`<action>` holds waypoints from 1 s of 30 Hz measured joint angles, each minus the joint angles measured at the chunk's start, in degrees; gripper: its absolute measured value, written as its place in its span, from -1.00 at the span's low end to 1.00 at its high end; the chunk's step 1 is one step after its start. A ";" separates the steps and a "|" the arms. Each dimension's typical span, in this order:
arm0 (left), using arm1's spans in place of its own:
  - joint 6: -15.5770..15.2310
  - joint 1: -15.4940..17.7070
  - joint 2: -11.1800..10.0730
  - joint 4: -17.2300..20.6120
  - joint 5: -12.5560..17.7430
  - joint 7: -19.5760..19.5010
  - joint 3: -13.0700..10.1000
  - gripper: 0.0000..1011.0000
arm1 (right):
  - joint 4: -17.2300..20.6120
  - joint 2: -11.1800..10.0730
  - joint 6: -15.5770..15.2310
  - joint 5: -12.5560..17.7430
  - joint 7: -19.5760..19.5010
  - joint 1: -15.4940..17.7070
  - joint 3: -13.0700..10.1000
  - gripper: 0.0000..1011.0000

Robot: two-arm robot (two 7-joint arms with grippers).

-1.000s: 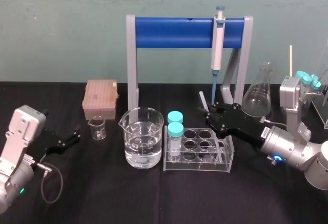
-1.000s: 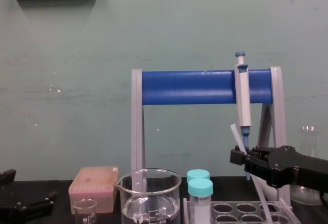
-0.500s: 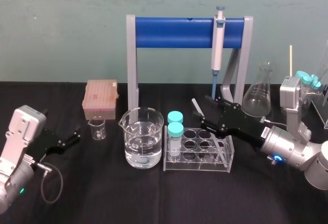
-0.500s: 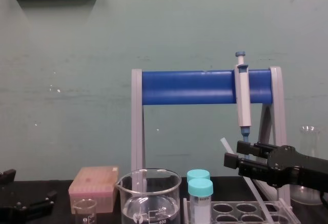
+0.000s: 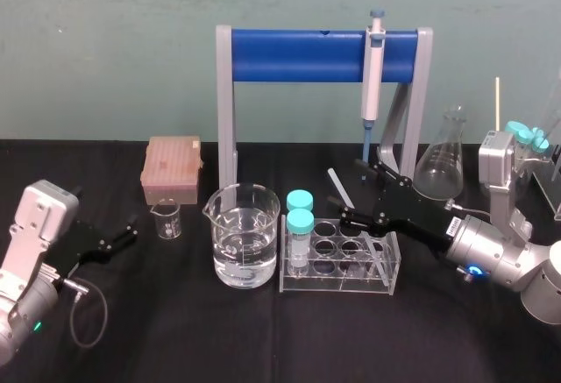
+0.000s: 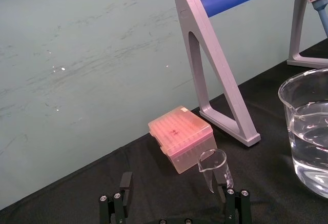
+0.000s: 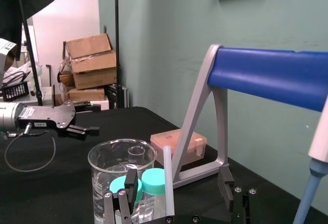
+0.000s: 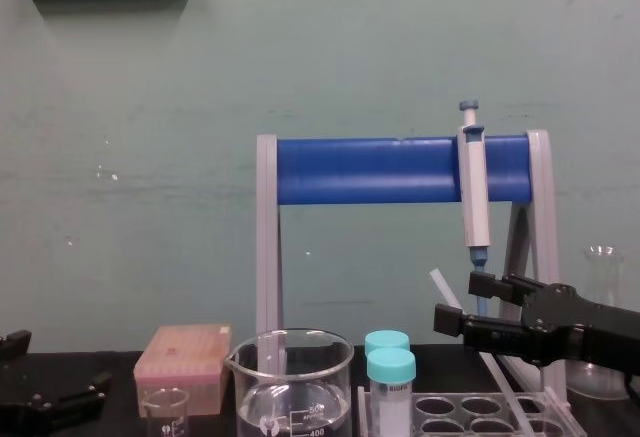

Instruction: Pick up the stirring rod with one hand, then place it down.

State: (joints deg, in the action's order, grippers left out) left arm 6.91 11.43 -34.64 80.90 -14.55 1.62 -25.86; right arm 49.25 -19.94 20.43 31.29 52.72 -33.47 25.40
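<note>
Step in hand: we judge this to be the put-down. The grip is off and the rod looks set in place.
Right gripper [image 5: 349, 188]: it hovers just above the tube rack [image 5: 337, 284], at the rack's back right. Its jaws are spread wide and hold nothing.
Stirring rod [image 5: 337, 181]: it leans at a slant over the rack, top end up between the spread jaws and nearer one of them. Its lower end seems to run down into the rack's right-hand wells. We can't tell whether it also rests against the gripper's body.
Left gripper [image 5: 130, 230]: parked low, well apart from the rack on its left side, jaws apart and empty.
Next move: we'd call for a straight retreat up and back from the rack, with the jaws kept wide.
Watch for: a finger brushing the leaning rod could tip it out of the rack.
</note>
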 joint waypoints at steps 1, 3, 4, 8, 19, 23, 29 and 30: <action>0.00 0.00 0.00 0.00 0.00 0.00 0.00 0.98 | 0.14 -0.03 0.15 -0.11 0.00 -0.02 0.00 0.98; 0.00 0.00 0.00 0.00 0.00 0.00 0.00 0.98 | 0.88 -0.14 0.74 -0.32 -0.03 -0.13 -0.16 0.98; 0.00 0.00 0.00 0.00 0.00 0.00 0.00 0.98 | 1.19 -0.17 1.01 -0.36 -0.08 -0.17 -0.27 0.98; 0.00 0.00 0.00 0.00 0.00 0.00 0.00 0.98 | 3.17 -0.42 3.28 -1.07 -1.32 -0.50 -1.05 0.98; 0.00 0.00 0.00 0.00 0.00 0.00 -0.01 0.98 | 10.64 -1.71 4.99 -7.10 -17.13 2.09 -6.61 0.98; 0.00 0.00 0.00 0.00 0.00 0.00 0.00 0.98 | 12.58 -2.59 -0.46 -7.74 -21.84 4.71 -8.41 0.98; 0.00 0.00 0.00 0.00 0.00 0.00 0.00 0.98 | 15.14 -3.82 -8.77 -8.99 -24.77 8.08 -8.81 0.98; 0.00 0.00 0.00 0.00 0.00 0.00 0.00 0.98 | 15.39 -3.95 -9.85 -9.20 -25.05 8.40 -8.76 0.98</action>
State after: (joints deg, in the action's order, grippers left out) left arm 6.91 11.43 -34.65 80.90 -14.55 1.62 -25.86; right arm 64.64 -23.89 10.58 22.08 27.67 -25.07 16.64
